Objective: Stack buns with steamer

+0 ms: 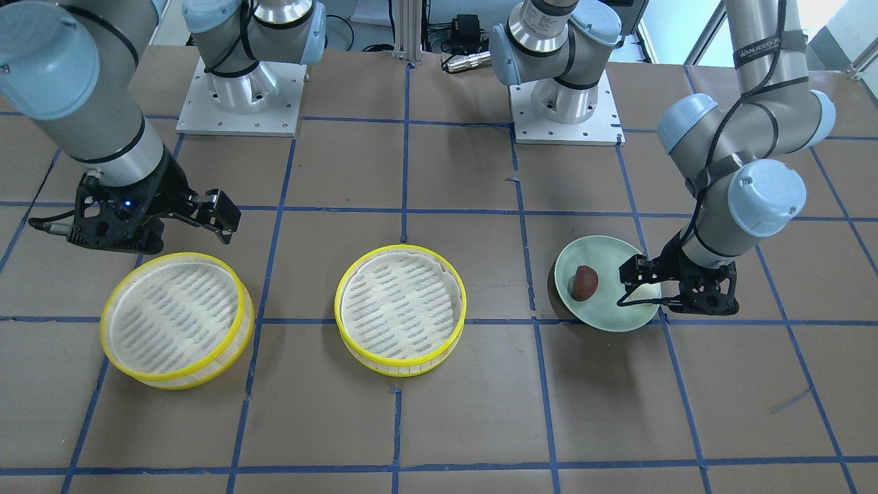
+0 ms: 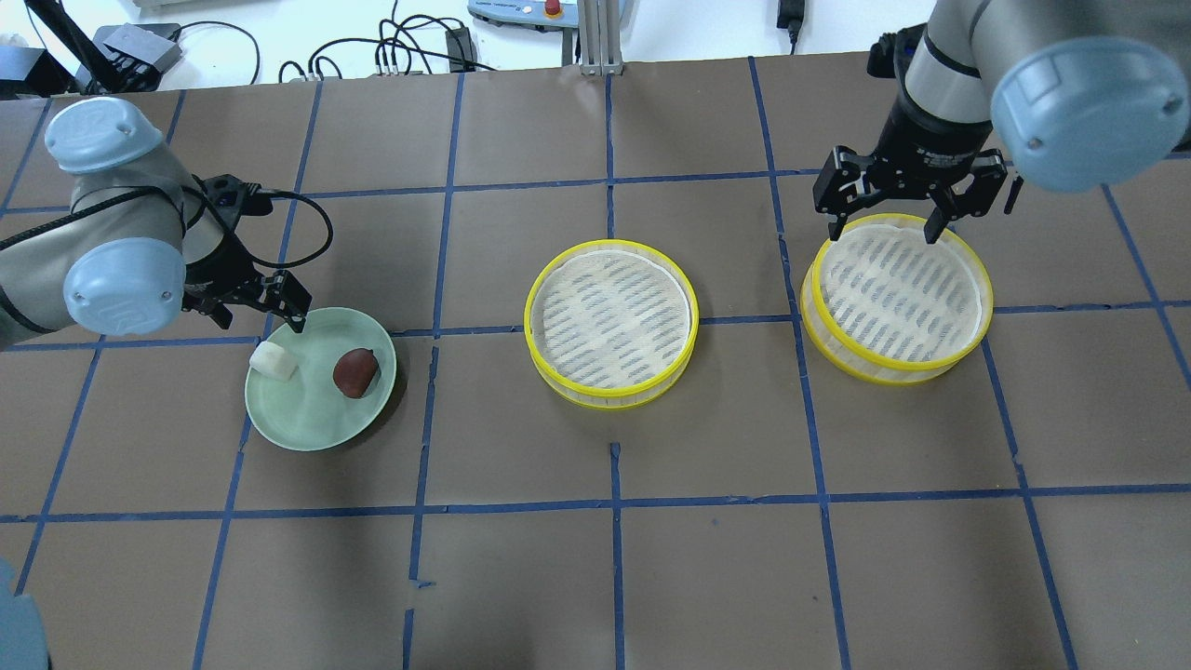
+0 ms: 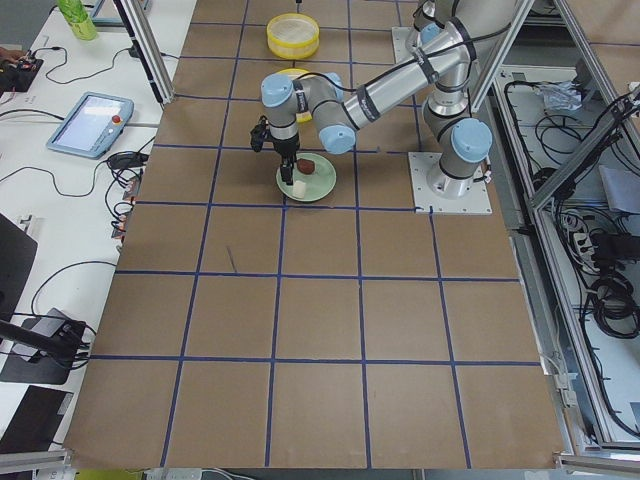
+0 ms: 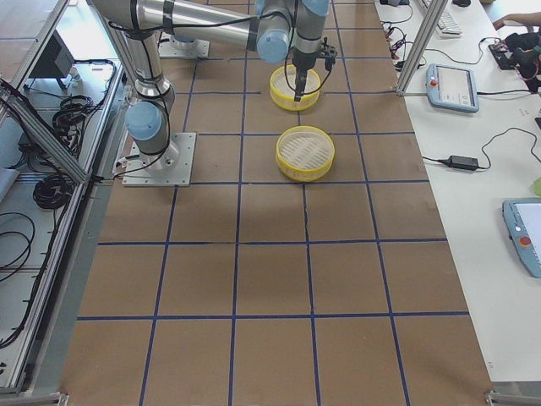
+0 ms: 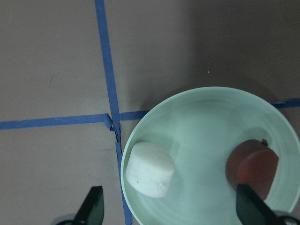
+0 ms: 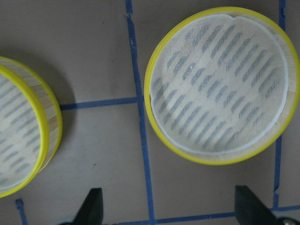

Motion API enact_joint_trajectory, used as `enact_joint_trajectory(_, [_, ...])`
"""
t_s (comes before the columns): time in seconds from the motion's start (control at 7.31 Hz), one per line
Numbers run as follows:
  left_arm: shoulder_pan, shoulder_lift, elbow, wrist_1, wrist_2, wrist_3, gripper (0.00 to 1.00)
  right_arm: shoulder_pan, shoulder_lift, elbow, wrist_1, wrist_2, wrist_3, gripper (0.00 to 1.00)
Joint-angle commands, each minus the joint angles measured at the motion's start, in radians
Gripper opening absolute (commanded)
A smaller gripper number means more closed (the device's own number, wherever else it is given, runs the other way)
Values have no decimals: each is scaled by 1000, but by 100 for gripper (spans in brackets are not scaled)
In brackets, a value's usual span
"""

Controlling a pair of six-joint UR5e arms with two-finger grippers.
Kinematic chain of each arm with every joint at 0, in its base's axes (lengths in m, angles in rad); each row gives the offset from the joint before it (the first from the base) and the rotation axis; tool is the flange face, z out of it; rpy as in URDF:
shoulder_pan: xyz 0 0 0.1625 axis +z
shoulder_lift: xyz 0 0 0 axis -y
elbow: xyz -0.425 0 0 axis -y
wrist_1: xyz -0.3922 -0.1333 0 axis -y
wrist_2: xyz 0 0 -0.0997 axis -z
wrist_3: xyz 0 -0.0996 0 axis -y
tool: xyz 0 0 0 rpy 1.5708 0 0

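Note:
A white roundish bun (image 2: 273,360) and a reddish-brown oval bun (image 2: 355,372) lie apart on a pale green plate (image 2: 312,414). My left gripper (image 2: 262,317) is open and empty, just above the plate's far rim near the white bun. The left wrist view shows the white bun (image 5: 150,169) between the open fingers and the brown bun (image 5: 252,169) by the right finger. Two yellow-rimmed steamer trays are empty: one in the middle (image 2: 610,321), one on the right (image 2: 897,294). My right gripper (image 2: 882,231) is open and empty over the right tray's far rim.
Brown table (image 2: 614,558) with a blue tape grid. Both arm bases (image 1: 240,96) (image 1: 566,103) stand at the robot's side. Cables and devices (image 2: 409,42) lie beyond the far edge. Both trays show in the right wrist view, one whole (image 6: 218,84), one cut off (image 6: 23,126).

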Motion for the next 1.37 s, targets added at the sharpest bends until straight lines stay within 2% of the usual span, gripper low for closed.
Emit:
enact_joint_trajectory(0.0, [0,-44,-12,10,3,0,74,-113,74,86,-183,-3,-142,100])
enact_joint_trajectory(0.14, [0,-44,-36,13,3,0,47,-191,121,84,-206,-2,-208,100])
enact_joint_trajectory(0.27, [0,-44,-40,15,5,-1,22,-252,164,86,-279,0,-288,100])
enact_joint_trajectory(0.41, [0,-43,-47,15,5,-7,9,-277,216,84,-353,-2,-357,100])
enact_joint_trajectory(0.55, [0,-32,-50,15,5,-21,2,-303,263,84,-411,4,-370,100])
enact_joint_trajectory(0.96, [-18,69,-35,1,3,-104,1,-308,286,97,-415,-3,-372,100])
enact_joint_trajectory(1.23, [-93,132,-20,-58,-9,-217,1,-308,286,106,-410,-5,-372,100])
